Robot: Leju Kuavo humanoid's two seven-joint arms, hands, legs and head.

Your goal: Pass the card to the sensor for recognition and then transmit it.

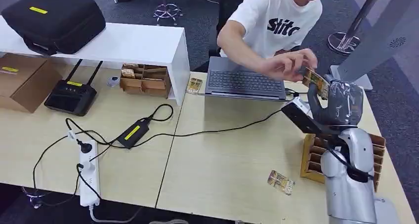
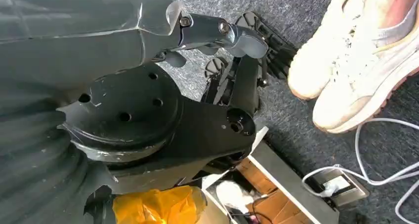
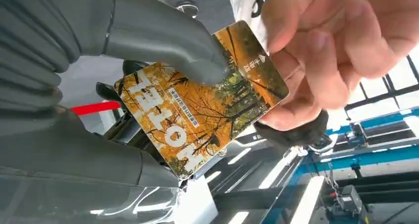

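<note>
An orange autumn-tree card is held up above the table's right side, near the laptop. My right hand holds it, with the thumb pressed on the card. A person's hand reaches over the laptop and pinches the card's other end with its fingers. The black wrist camera sits just below and to the left of my right hand. In the left wrist view my left hand hangs over the grey floor, holding nothing, its fingers loosely apart.
A grey laptop lies in front of the person. A cardboard card rack stands beside my right arm. One spare card lies near the front edge, another beside the laptop. Cables, a power brick and a power strip lie to the left.
</note>
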